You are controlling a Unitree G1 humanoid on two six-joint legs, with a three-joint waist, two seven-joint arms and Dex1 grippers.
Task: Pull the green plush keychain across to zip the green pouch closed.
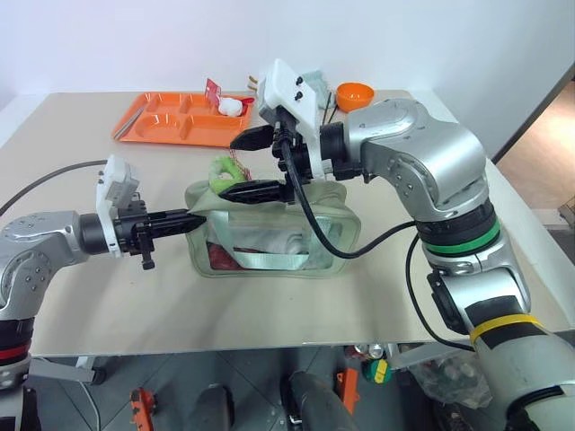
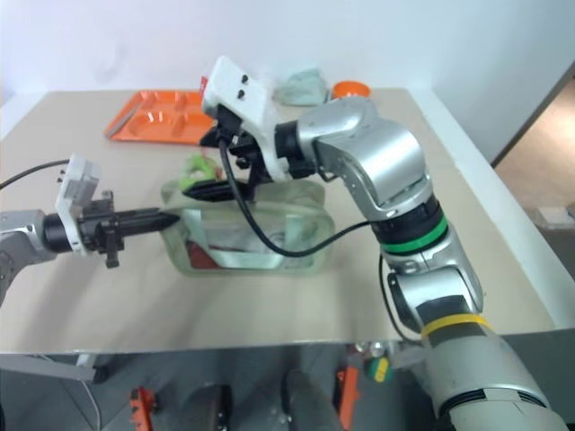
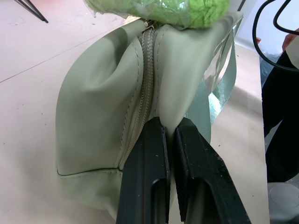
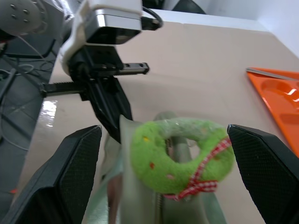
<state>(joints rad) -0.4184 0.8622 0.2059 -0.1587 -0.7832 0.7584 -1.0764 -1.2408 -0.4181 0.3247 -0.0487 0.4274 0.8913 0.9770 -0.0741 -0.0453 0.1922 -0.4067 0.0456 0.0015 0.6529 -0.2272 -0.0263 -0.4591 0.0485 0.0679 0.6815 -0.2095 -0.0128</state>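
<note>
Left gripper (image 1: 190, 218) pinches green pouch (image 1: 278, 235) end; right gripper (image 4: 166, 175) wide open, straddling green plush keychain (image 4: 180, 154) — next: close, pull.

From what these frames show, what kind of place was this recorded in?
Probably a lab or test room: a plain table against a bare white wall, staged props such as an orange tray and orange bowl, cables underneath.

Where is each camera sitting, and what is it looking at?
Left eye, right eye: on the head, looking down over both arms at the green pouch on the table.
Left wrist: along the left pincer, shut on the pouch's end.
Right wrist: between the open right pincer fingers at the green plush keychain, with the left pincer beyond.
Shared: all four views show the pouch and keychain.
</note>
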